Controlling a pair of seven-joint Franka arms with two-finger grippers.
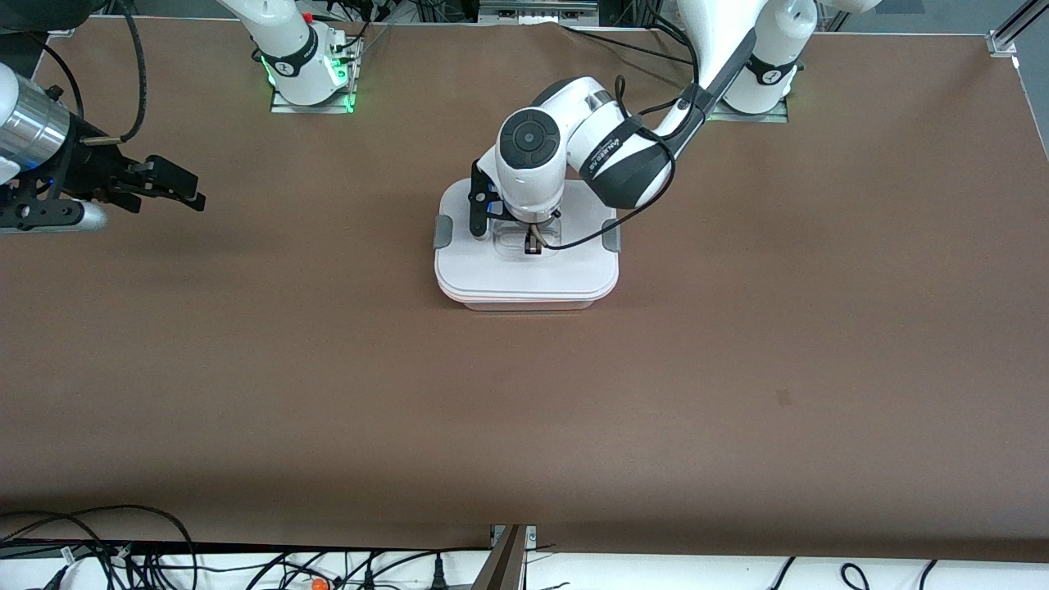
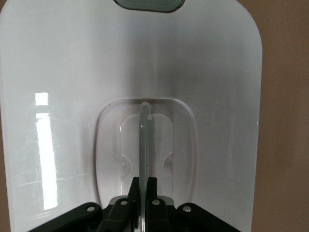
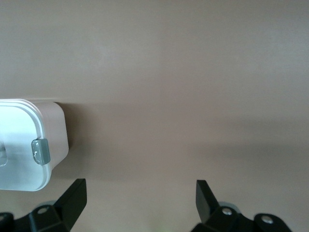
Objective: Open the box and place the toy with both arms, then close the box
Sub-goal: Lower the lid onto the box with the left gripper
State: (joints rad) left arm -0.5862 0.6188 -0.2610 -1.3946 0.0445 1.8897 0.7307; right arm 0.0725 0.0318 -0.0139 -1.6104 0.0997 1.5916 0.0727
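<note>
The box stands in the middle of the table with its white lid on it and a grey clip at each end. My left gripper is down on the lid's centre, shut on the clear recessed handle. The lid fills the left wrist view. My right gripper is open and empty, held over bare table toward the right arm's end. The box's corner shows in the right wrist view. The pink toy is out of view.
Brown table top spreads all around the box. Cables hang along the table edge nearest the front camera. The arm bases stand at the back edge.
</note>
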